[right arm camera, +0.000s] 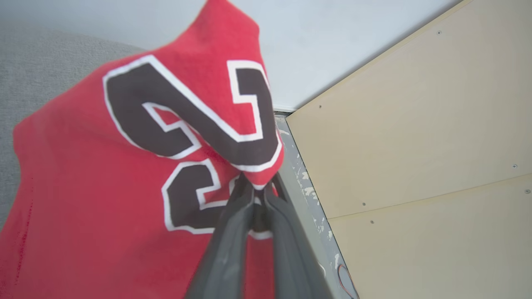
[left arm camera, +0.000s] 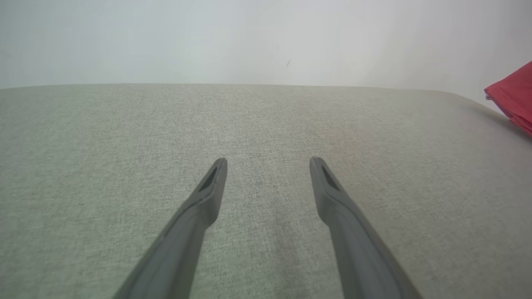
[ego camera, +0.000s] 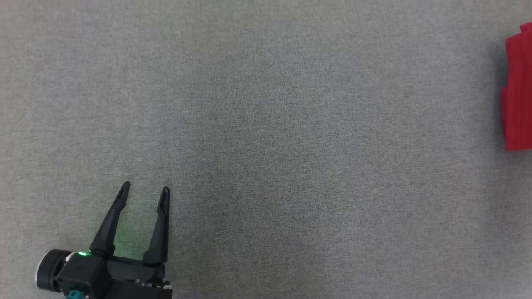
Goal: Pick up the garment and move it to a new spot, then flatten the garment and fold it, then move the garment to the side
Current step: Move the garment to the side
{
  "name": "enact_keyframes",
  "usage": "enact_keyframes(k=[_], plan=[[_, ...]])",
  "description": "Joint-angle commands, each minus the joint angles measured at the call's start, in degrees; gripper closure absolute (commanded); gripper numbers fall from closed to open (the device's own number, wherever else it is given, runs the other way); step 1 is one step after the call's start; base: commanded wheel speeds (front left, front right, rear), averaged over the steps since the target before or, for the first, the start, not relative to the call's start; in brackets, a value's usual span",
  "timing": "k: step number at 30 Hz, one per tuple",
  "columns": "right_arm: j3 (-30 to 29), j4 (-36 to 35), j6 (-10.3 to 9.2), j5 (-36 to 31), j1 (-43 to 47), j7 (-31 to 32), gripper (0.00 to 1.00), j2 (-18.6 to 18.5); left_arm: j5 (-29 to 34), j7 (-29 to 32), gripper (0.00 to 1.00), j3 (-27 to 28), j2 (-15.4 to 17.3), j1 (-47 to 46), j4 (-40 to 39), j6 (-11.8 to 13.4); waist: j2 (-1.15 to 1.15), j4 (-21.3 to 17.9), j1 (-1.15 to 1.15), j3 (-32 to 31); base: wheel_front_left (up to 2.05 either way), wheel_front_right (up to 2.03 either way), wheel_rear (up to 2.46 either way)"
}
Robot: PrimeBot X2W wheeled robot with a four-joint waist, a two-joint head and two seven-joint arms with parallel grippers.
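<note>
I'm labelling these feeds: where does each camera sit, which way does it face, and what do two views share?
Head view: on the head, facing down at the grey surface; open left gripper lower left, red garment at right edge.
Left wrist view: on that wrist, facing along its spread fingers across the surface to a wall.
Right wrist view: on that wrist, facing along the right gripper, shut on the garment.
Head and left wrist views share surface and garment.

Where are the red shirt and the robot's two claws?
red garment (right arm camera: 83,216), right wrist view, on its plain red cloth
left gripper (ego camera: 146,186), head view, midway between its open fingertips
right gripper (right arm camera: 259,187), right wrist view, midway between fingertips pinching the garment
</note>
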Motion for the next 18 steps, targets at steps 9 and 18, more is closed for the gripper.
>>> enact_keyframes(k=[9,18], plan=[[-6.76,-1.67,0.0,-6.19,1.92,-6.46,0.98,3.45,0.87,-0.16,0.0,-0.03,2.68,-1.33,-1.62,0.07,0.0,-1.09,-0.01,3.46,0.0,0.0,0.0],[-8.91,-0.01,0.0,-6.39,1.59,-12.68,0.0,6.5,0.51,-0.16,0.0,0.43,3.02,-2.34,-6.51,0.08,0.0,-2.53,-0.01,2.83,0.0,0.0,0.0]])
